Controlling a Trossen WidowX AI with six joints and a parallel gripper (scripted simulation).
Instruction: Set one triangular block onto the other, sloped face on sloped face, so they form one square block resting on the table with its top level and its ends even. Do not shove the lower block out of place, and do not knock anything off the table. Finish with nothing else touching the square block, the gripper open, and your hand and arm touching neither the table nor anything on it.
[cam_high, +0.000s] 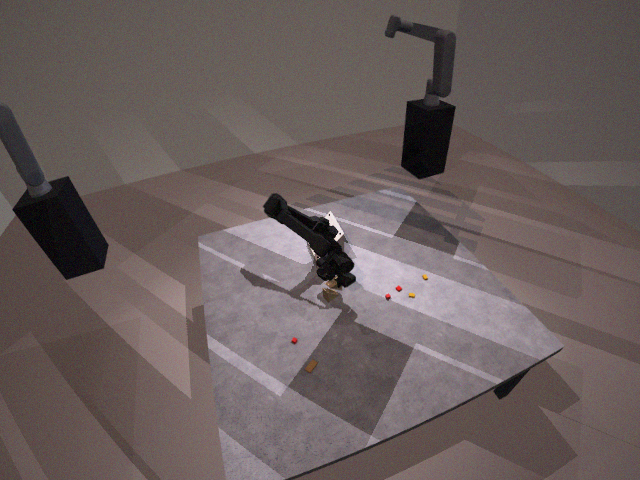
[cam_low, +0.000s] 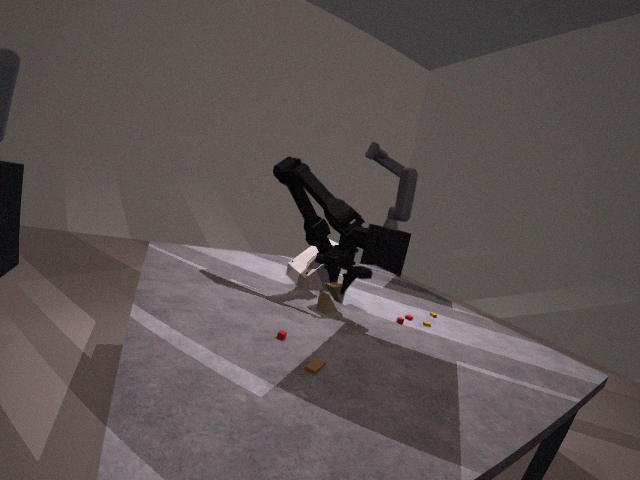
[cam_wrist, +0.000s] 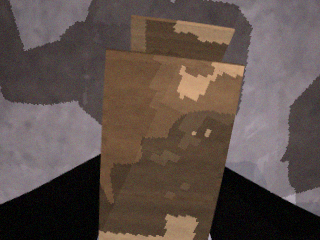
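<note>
One tan wooden triangular block (cam_high: 329, 295) (cam_low: 325, 304) stands on the table (cam_high: 258, 320) (cam_low: 206, 351), narrow end up. In the wrist view part of this lower block (cam_wrist: 185, 37) shows past the far end of the held one. My gripper (cam_high: 336, 282) (cam_low: 339, 289) (cam_wrist: 156, 166) is shut on the other triangular block (cam_low: 336, 291) (cam_wrist: 165, 115), one finger on each side. The held block is tilted, wide end up, just above and beside the lower block's upper part, to its right in the exterior view. I cannot tell whether the two blocks touch. Their sloped faces are mostly hidden.
A red cube (cam_high: 294, 340) (cam_low: 281, 335) and a flat orange piece (cam_high: 311, 366) (cam_low: 315, 365) lie toward the front. Two red pieces (cam_high: 398, 288) (cam_low: 400, 320) and two yellow pieces (cam_high: 412, 295) (cam_low: 426, 323) lie to the right. A white box-like part (cam_low: 303, 262) stands behind the blocks.
</note>
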